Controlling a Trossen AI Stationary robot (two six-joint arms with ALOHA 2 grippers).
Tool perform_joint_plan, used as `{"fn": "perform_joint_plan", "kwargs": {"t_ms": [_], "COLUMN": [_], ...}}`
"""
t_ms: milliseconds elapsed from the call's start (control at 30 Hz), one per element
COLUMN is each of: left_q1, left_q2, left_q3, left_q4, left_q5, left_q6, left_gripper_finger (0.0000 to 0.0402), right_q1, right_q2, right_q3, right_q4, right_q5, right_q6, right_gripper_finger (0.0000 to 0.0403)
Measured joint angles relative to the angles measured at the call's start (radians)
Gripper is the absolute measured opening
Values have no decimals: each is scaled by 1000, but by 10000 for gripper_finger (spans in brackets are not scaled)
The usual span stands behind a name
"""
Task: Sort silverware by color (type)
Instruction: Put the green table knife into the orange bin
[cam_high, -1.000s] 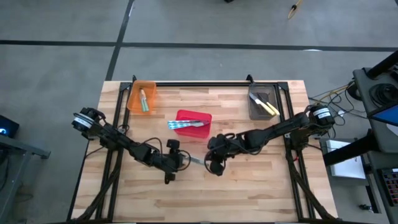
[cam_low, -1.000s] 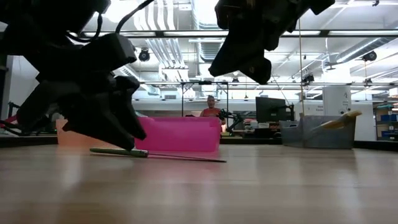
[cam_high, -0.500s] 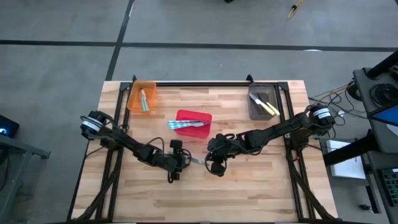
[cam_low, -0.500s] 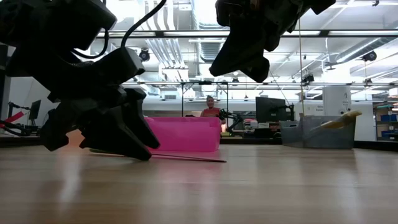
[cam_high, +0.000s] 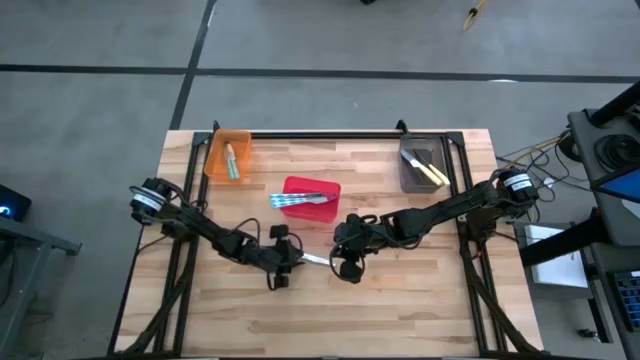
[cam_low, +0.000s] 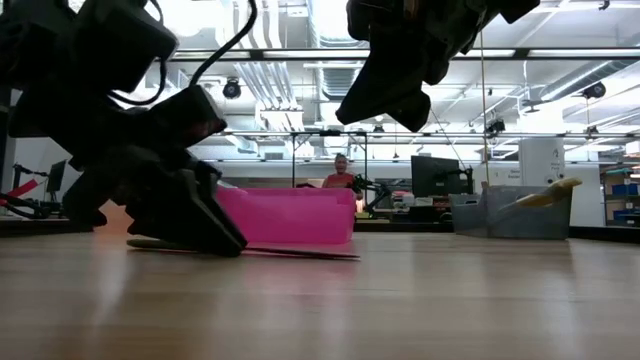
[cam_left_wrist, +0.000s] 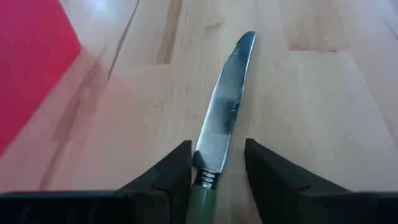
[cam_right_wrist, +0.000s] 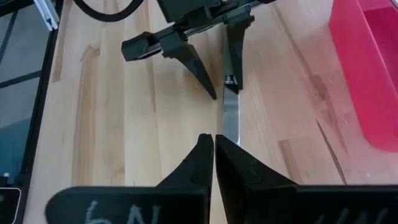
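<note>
A knife (cam_high: 316, 259) with a green handle and a silver blade lies flat on the wooden table near the middle, its blade (cam_left_wrist: 227, 106) pointing toward the right arm. My left gripper (cam_high: 288, 264) is down at the table. It is open, with one finger on each side of the knife where the handle (cam_left_wrist: 202, 196) meets the blade. In the low view the left gripper (cam_low: 215, 238) hides part of the handle. My right gripper (cam_high: 346, 266) hangs shut above the table, just beyond the blade tip, with nothing in it (cam_right_wrist: 213, 146). My left gripper slants down from the table's left, its fingers lying along the knife on either side of the handle's blade end (cam_left_wrist: 200, 167). The knife lies flat on the table. One finger (cam_left_wrist: 177, 168) stands right against it, but I cannot tell whether it touches.
A red bin (cam_high: 311, 186) holding blue-handled utensils stands just beyond the knife. An orange bin (cam_high: 228, 155) with green-handled pieces is at the far left, and a grey bin (cam_high: 420, 166) with yellow-handled pieces at the far right. A person shows far behind the table.
My left gripper has sunk to the table and edged toward the knife, rolling a little, so that its fingers now straddle the handle. The knife stays flat on the table.
</note>
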Motion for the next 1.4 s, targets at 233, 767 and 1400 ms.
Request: {"fn": "perform_joint_plan", "kwargs": {"t_ms": [233, 767, 1400], "left_q1": [0, -48, -111], "left_q2": [4, -123, -292], "left_q3": [-43, -56, -50], "left_q4": [90, 117, 48], "left_q5": [-13, -144, -136], "left_q6": [-54, -231, -333], "left_gripper_finger": [66, 4, 0], "right_q1": [2, 7, 6], "right_q2": [0, 0, 0], "right_q3": [0, -21, -124], "right_q4": [0, 0, 51], "right_q5": [0, 1, 2], "right_q6": [-21, -134, -205], "right_gripper_finger": [9, 9, 9]}}
